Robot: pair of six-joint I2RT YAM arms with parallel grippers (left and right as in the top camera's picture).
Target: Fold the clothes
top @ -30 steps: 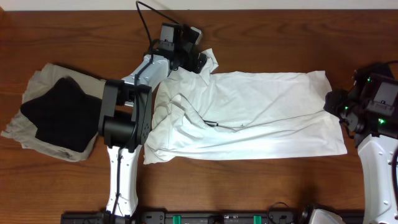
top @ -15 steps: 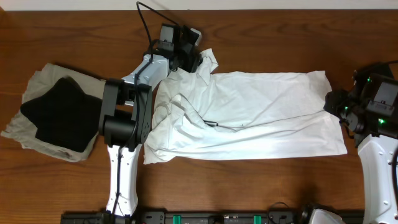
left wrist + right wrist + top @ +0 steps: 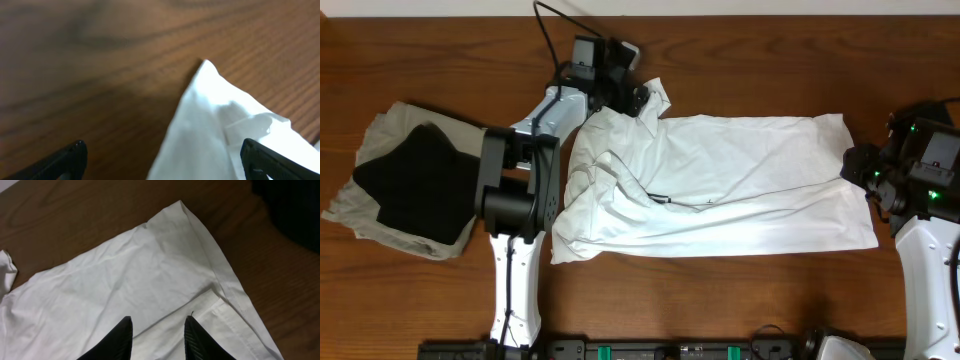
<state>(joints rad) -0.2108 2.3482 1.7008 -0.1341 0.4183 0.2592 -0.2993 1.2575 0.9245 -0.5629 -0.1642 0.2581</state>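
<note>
The white garment (image 3: 740, 185) lies spread on the surface (image 3: 770, 60). Your left tool (image 3: 167, 160) gapes empty over its far corner. Your right tool (image 3: 158, 335), half open and empty, hovers at the opposite edge, likely for flattening.

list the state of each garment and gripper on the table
white garment: spread flat, wrinkled, not folded
black garment: crumpled, lying on the beige garment
beige garment: spread loose under the black one
left gripper: open wide, over the white garment's corner
right gripper: open, above the white hem, holding nothing
</note>
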